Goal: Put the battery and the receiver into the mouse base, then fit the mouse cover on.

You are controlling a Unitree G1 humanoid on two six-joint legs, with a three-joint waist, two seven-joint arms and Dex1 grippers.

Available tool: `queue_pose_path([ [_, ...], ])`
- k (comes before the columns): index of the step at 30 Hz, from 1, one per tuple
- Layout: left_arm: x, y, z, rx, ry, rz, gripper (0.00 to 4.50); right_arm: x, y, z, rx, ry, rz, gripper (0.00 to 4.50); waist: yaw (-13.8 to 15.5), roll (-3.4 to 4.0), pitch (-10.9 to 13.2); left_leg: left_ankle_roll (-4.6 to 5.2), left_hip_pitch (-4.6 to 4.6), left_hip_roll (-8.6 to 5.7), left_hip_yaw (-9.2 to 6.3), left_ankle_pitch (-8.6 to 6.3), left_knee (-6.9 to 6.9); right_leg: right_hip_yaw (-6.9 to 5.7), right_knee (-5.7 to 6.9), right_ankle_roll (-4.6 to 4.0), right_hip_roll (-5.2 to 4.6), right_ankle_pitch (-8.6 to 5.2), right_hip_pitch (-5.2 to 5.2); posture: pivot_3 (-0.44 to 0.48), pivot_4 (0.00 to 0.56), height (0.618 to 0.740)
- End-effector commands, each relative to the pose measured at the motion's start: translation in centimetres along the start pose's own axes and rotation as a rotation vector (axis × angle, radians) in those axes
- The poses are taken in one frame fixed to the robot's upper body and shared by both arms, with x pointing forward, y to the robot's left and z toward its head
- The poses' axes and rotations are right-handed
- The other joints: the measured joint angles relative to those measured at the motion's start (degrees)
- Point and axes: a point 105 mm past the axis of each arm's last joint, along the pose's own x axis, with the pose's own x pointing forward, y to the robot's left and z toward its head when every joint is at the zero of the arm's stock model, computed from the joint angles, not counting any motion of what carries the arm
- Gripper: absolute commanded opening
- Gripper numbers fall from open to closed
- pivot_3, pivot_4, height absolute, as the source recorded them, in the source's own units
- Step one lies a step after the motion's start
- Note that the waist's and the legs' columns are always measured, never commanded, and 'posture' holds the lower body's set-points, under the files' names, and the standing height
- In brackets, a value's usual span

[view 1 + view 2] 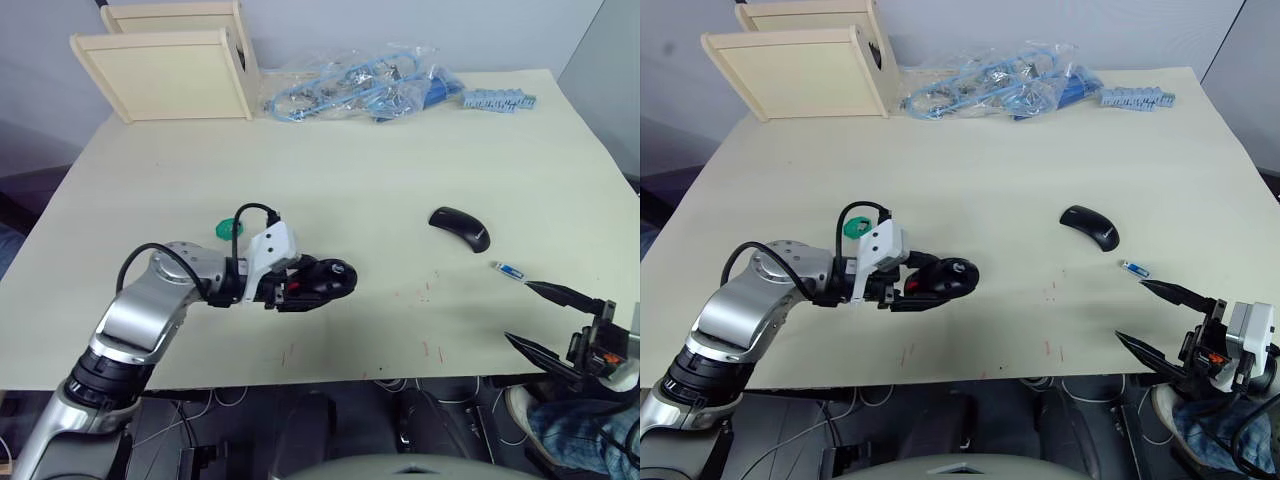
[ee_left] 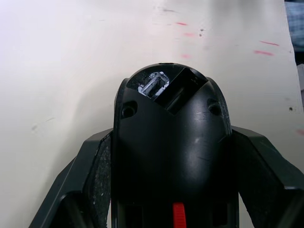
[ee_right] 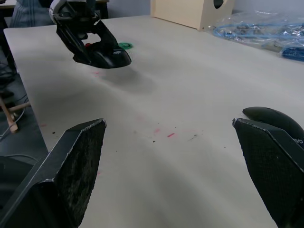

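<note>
A pale table (image 1: 330, 190) carries wooden boxes (image 1: 165, 72) and bagged blue parts (image 1: 365, 85) along its far edge, with red marks near its front. The left gripper (image 1: 300, 285) clamps the mouse base (image 1: 328, 278) just above the surface, near a green disc (image 1: 228, 229). The mouse cover (image 1: 460, 227) and the battery (image 1: 508, 270) lie toward the right, near the right gripper (image 1: 550, 320), whose fingers stand wide apart and empty.

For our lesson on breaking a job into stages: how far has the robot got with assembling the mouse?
Early stage. Done: nothing looks fitted yet. In hand: the left gripper holds the mouse base, lifted off the table in the right wrist view. The right gripper is open, near the battery. Left: the battery lies loose, the mouse cover lies apart, and whether the receiver is seated cannot be told.
</note>
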Motion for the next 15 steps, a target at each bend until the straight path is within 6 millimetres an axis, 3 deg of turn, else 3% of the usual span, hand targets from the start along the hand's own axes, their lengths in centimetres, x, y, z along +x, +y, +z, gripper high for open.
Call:
queue_pose_path([
  [1,0.7,-0.8,0.9,0.049,-0.006,-0.002,2.95,-0.4,-0.3,0.9,-0.019,-0.009,0.009,4.5,0.0,0.0,0.0,0.0,0.0,0.0,-0.01,0.0,0.0,-0.01,0.0,0.0,0.0,0.0,0.0,0.0,0.15,0.74],
  [15,3.5,-2.0,0.0,0.167,0.077,-0.036,2.95,-0.5,-0.7,1.9,-0.014,0.04,0.099,4.5,0.01,0.0,0.0,0.0,-0.01,-0.01,-0.01,0.0,0.0,0.0,0.0,0.0,0.01,0.0,0.0,0.0,0.15,0.74],
])
